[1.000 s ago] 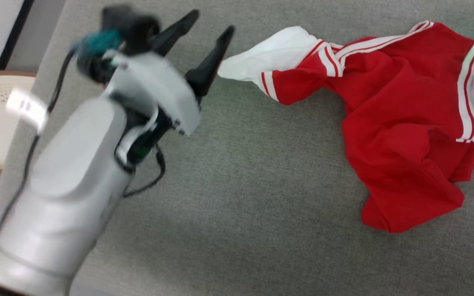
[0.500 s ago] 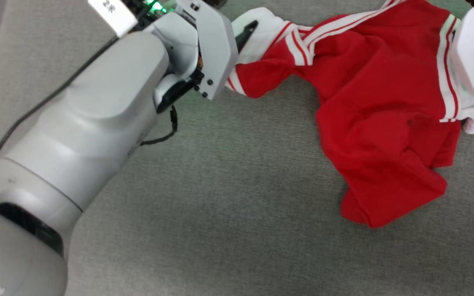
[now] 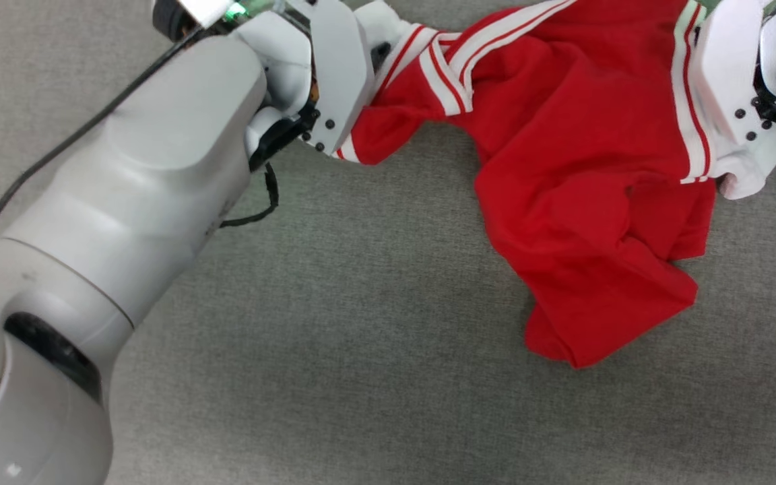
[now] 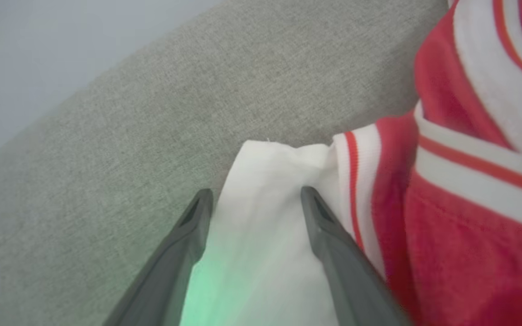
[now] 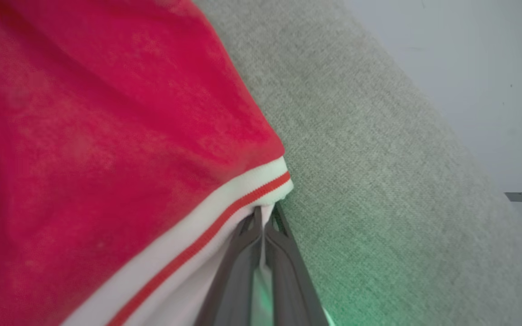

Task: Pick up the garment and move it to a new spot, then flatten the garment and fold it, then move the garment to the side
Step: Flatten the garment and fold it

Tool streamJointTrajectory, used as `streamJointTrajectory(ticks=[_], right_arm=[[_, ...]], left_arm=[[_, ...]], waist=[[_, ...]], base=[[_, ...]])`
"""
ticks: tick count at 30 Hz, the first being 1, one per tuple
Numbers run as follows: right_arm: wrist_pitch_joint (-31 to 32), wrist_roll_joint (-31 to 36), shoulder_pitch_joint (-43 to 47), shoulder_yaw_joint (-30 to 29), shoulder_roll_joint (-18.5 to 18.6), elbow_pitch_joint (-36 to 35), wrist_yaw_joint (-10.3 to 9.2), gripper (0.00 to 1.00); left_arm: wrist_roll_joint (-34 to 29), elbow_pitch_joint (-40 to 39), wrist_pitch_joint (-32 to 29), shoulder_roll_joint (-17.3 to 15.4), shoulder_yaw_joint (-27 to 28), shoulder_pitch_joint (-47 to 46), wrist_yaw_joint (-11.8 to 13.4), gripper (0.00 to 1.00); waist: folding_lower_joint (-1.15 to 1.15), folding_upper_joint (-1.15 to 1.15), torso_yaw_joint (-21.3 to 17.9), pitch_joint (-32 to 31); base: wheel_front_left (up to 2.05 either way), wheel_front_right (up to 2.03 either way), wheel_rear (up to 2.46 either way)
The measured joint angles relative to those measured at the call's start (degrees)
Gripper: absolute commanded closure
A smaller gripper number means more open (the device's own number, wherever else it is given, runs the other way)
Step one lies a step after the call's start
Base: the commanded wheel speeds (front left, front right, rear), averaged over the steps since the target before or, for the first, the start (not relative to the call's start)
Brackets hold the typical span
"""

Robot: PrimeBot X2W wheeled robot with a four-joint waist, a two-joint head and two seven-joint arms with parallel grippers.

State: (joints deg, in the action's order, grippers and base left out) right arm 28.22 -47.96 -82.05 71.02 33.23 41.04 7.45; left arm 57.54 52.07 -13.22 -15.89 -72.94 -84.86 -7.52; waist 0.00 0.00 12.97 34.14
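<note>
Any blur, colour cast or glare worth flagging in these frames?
Head view: sharp, evenly lit, soft shadow under the red jersey T-shirt with white sleeve ends. Left wrist view: green glow tints the sleeve inside the open left gripper. Right wrist view: green cast on the grey woven surface beside the right gripper.

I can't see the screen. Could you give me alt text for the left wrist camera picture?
The robot's left gripper is open, with its two dark fingers either side of the white sleeve end of a red garment with red-and-white striped trim. Behind them is a grey woven surface.
</note>
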Motion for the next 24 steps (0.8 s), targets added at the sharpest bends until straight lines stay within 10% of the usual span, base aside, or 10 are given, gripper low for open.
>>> streamJointTrajectory(ticks=[10,12,13,24], right_arm=[[0.0,1.2,-0.4,0.0,-0.6,-1.7,-0.20,1.00],[0.0,1.3,-0.4,0.0,-0.6,-2.0,-0.22,1.00],[0.0,1.3,-0.5,0.0,-0.5,-2.2,-0.23,1.00],[-5.4,-2.5,-0.5,1.0,0.0,1.1,0.15,1.00]], left_arm=[[5.1,0.9,-7.3,0.0,0.0,-0.7,0.0,0.00],[6.0,0.7,-8.2,-0.1,0.0,-0.8,0.0,0.84],[6.2,0.2,-8.3,-0.2,0.0,-0.8,0.0,1.00],[7.7,4.6,2.8,-0.3,-0.5,-0.9,0.0,1.00]], waist=[[0.00,0.00,-1.7,0.9],[0.00,0.00,-1.9,1.1],[0.00,0.00,-2.0,1.2],[0.00,0.00,-1.2,-0.6]], base=[[0.00,0.00,0.00],[0.00,0.00,0.00],[0.00,0.00,0.00],[0.00,0.00,0.00]])
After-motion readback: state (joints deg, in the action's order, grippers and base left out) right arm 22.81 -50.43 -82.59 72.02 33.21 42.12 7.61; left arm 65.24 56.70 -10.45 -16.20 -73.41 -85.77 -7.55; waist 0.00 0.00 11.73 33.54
